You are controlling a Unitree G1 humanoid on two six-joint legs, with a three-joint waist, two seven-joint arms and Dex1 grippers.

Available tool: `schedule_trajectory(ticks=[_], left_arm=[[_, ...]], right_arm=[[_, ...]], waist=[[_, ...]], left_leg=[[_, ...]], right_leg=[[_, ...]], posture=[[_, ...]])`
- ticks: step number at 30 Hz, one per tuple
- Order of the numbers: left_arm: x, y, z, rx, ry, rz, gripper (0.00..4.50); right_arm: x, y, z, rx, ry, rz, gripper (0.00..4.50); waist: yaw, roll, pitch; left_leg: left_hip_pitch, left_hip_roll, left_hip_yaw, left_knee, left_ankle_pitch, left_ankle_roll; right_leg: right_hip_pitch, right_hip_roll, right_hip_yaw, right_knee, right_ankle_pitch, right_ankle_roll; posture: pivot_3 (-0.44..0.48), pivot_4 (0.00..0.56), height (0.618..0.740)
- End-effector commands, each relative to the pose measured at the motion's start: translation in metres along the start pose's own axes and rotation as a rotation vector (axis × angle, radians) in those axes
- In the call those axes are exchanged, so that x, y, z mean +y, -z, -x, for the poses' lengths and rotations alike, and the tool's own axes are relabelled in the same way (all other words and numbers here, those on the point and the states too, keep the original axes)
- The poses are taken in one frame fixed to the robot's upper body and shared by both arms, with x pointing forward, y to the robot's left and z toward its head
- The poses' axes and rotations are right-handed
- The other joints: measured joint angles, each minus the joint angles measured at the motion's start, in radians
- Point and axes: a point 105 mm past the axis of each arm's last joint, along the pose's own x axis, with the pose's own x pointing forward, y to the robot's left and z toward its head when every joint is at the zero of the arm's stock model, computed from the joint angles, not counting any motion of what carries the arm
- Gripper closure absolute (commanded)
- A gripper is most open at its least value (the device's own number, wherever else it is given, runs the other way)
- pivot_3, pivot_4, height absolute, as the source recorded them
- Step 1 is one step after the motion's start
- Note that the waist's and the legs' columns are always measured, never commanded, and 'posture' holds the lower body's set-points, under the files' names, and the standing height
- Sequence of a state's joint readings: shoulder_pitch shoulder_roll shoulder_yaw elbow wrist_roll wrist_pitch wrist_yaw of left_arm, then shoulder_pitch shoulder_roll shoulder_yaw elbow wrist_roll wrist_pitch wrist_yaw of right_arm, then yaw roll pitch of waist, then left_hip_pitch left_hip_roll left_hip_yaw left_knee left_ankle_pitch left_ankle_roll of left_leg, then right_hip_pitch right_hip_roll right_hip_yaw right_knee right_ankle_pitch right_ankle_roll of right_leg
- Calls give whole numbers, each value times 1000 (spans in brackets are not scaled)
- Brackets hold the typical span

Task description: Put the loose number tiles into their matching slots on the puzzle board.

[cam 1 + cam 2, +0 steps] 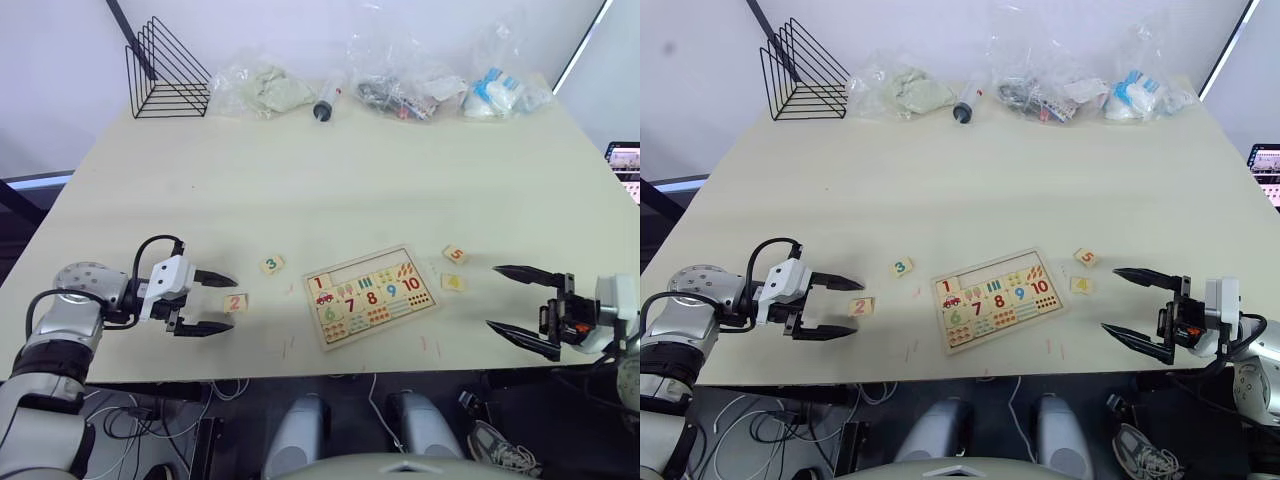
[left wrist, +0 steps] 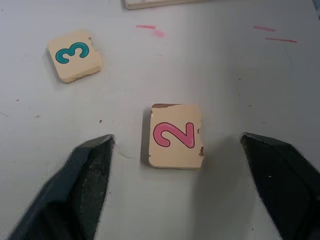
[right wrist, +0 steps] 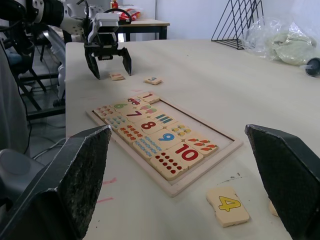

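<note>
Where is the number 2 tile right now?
The 2 tile lies flat on the table, on the robot's left, between the open left pincer's fingertips, near the 3 tile.

I count four loose number tiles around the puzzle board (image 1: 371, 296): tile 2 (image 1: 235, 302) and tile 3 (image 1: 271, 265) off its left end, tile 5 (image 1: 455, 254) and tile 4 (image 1: 452, 283) off its right end. One tile, the 1 (image 1: 318, 283), sits in the board's slot row. Beyond the board I see one wire rack (image 1: 165, 72), one syringe (image 1: 326, 101) and three plastic bags (image 1: 262, 88).
</note>
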State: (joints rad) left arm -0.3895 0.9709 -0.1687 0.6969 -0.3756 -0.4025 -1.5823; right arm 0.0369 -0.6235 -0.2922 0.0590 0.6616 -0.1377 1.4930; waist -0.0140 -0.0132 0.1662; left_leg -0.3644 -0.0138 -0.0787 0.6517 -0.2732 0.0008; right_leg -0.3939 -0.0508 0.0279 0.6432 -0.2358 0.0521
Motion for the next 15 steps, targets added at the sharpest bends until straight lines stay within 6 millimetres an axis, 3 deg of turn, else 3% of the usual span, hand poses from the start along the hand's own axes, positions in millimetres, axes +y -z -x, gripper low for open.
schedule_trajectory(ticks=[1, 4, 15], left_arm=[[-7, 3, 3, 28, 46, 3, 2154], [-8, 4, 4, 28, 46, 4, 3606], [-11, -10, 17, 22, 44, -29, 3598]], right_arm=[[-2, -8, 0, -4, -2, 49, 0], [-2, -8, 0, -4, -3, 50, 0], [-3, -7, 0, -13, 12, 54, 0]], waist=[[0, 0, 0], [-1, 0, 0], [-1, 0, 0]], left_leg=[[0, 0, 0, 0, 0, 0], [0, 0, 0, 0, 0, 0], [0, 0, 0, 0, 0, 0]], right_leg=[[0, 0, 0, 0, 0, 0], [0, 0, 0, 0, 0, 0], [0, 0, 0, 0, 0, 0]], posture=[[0, 150, 740], [0, 150, 740], [0, 150, 740]])
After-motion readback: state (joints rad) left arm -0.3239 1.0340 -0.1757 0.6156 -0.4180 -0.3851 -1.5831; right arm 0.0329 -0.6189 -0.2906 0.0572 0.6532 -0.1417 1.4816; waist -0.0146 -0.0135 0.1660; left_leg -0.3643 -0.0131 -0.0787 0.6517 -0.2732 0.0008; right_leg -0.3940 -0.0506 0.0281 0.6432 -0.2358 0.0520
